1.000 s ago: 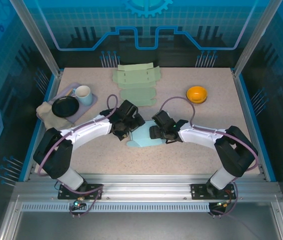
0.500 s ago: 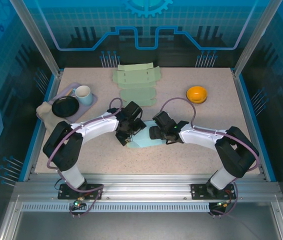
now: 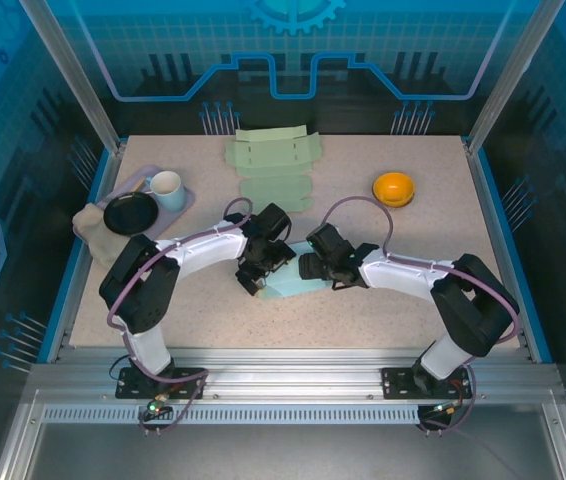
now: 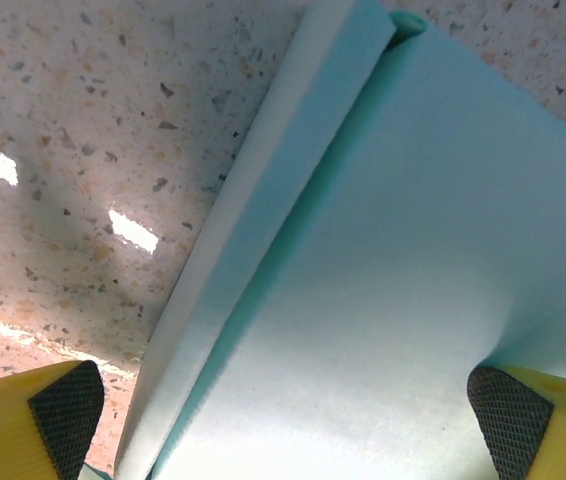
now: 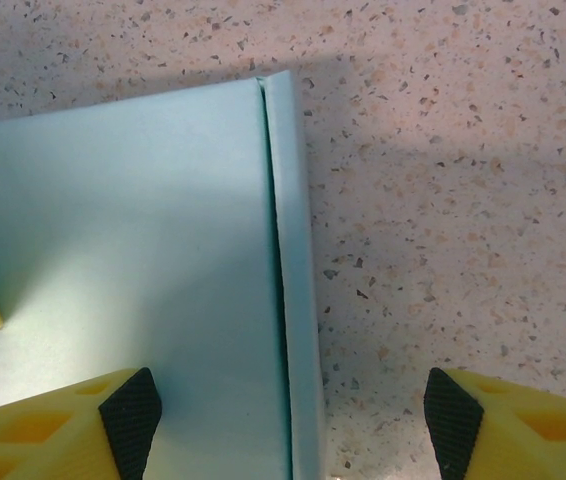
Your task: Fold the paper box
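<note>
1. The pale-blue paper box (image 3: 288, 287) lies flat mid-table. It looks light, thin and easily creased, so it is best pinched along its folded edge flap.
2. The left gripper (image 4: 283, 410), at the box's 10 o'clock, has its jaws spread wide astride that flap and holds nothing.
3. The right gripper (image 5: 293, 412), at the box's 2 o'clock, has its jaws apart and is empty.

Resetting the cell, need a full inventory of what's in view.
light blue paper box blank: 1, light blue, table centre
flat green paper blanks: 2, green, far centre
round orange bowl: 1, orange, far right
lilac tray: 1, lilac, left
round black dish: 1, black, on tray
pale blue mug: 1, pale blue, on tray
beige cloth: 1, beige, beside tray
left claw: 1, yellow fingers, open, over blank
right claw: 1, yellow fingers, open, over blank's edge
</note>
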